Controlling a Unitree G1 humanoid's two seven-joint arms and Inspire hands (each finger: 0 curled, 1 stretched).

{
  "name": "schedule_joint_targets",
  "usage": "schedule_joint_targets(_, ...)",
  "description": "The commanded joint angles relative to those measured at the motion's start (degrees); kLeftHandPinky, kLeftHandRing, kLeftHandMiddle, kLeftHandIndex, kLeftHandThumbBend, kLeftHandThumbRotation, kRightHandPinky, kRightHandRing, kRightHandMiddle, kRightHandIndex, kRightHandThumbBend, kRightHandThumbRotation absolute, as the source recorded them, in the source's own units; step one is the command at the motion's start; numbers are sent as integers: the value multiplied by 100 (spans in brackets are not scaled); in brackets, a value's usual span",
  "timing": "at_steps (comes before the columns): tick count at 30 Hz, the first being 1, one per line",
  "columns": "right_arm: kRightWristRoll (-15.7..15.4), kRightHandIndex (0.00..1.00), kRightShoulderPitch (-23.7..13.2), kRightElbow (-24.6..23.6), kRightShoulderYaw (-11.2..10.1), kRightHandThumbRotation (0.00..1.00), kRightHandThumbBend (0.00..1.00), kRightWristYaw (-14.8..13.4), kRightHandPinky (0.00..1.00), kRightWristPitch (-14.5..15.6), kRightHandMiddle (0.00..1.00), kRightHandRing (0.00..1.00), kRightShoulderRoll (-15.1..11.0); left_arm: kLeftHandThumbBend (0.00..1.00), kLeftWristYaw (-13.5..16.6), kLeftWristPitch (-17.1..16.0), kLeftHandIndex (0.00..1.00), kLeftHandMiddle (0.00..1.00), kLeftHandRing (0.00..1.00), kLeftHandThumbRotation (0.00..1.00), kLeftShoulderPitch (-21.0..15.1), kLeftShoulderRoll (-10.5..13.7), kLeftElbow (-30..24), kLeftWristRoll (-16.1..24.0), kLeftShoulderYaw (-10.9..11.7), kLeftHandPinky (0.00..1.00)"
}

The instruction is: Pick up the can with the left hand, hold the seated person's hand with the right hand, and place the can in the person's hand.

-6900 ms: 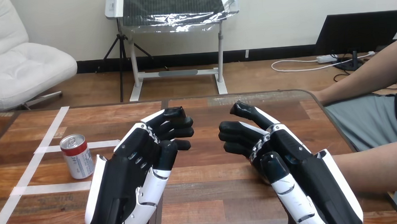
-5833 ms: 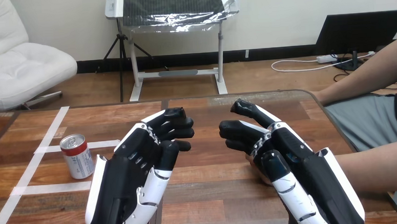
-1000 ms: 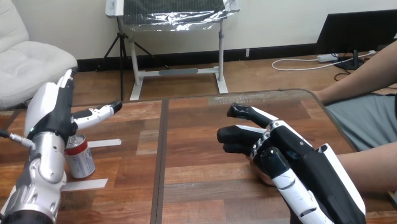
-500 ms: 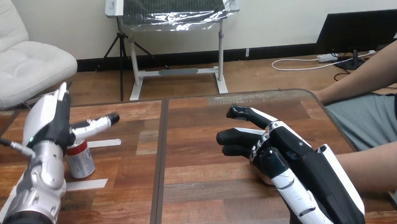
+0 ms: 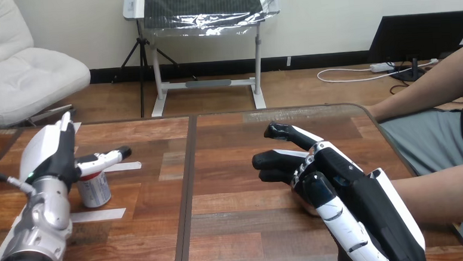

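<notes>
A red and silver can (image 5: 96, 189) stands upright on the wooden table (image 5: 236, 142) at the left. My left hand (image 5: 46, 153) hangs just above and left of it, back toward the camera, and hides the can's top. Its thumb (image 5: 106, 157) sticks out straight to the right over the can, so the hand is open. At the right, my right hand (image 5: 334, 176) lies over the person's hand (image 5: 305, 205), of which only a small part shows underneath. Its fingers (image 5: 272, 160) are loosely bent and reach past that hand, curled round nothing. The person's forearm (image 5: 451, 198) comes in from the right edge.
White tape strips (image 5: 122, 167) mark the table near the can. A dark seam (image 5: 186, 192) runs down the table between the two hands. The table's far right corner (image 5: 366, 112) is rounded, with the person's other arm (image 5: 430, 87) beyond it.
My left arm swung from the table's middle out to the left, and over the last second the hand has sunk lower onto the can. The right hand and the person's hand have stayed put.
</notes>
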Motion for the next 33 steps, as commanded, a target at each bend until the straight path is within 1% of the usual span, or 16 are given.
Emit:
schedule_joint_targets(1,73,82,-241,-255,-42,66,46,-6,76,5,71,77,34,87,134,-114,99,99,98,49,-419,189,8,-9,-106,97)
schedule_joint_targets(6,82,82,-245,-247,-32,66,46,6,76,-13,71,77,38,87,85,-133,99,99,98,49,-391,179,18,-122,-36,94)
schedule_joint_targets(11,74,82,-251,-230,-11,66,46,3,76,-39,71,77,68,87,122,-146,99,99,98,47,-365,177,29,-159,-22,93)
schedule_joint_targets(15,93,82,-253,-214,1,65,46,14,76,-42,71,77,75,87,103,-106,98,100,98,46,-350,169,35,-201,-10,92)
schedule_joint_targets(20,71,82,-249,-216,15,65,46,5,76,-38,71,77,84,86,101,-140,97,100,98,45,-322,172,54,-262,-15,91)
schedule_joint_targets(26,-24,82,-240,-235,8,66,46,-34,76,-39,70,77,88,85,16,-126,97,100,99,44,-285,150,60,-400,20,91)
schedule_joint_targets(29,-10,81,-236,-228,8,66,46,-33,76,-44,70,77,90,85,-45,-100,97,100,99,44,-270,127,89,-484,56,91)
schedule_joint_targets(33,0,81,-231,-235,6,66,46,-42,75,-33,70,77,91,85,-119,-4,98,100,100,45,-252,116,102,-529,10,89)
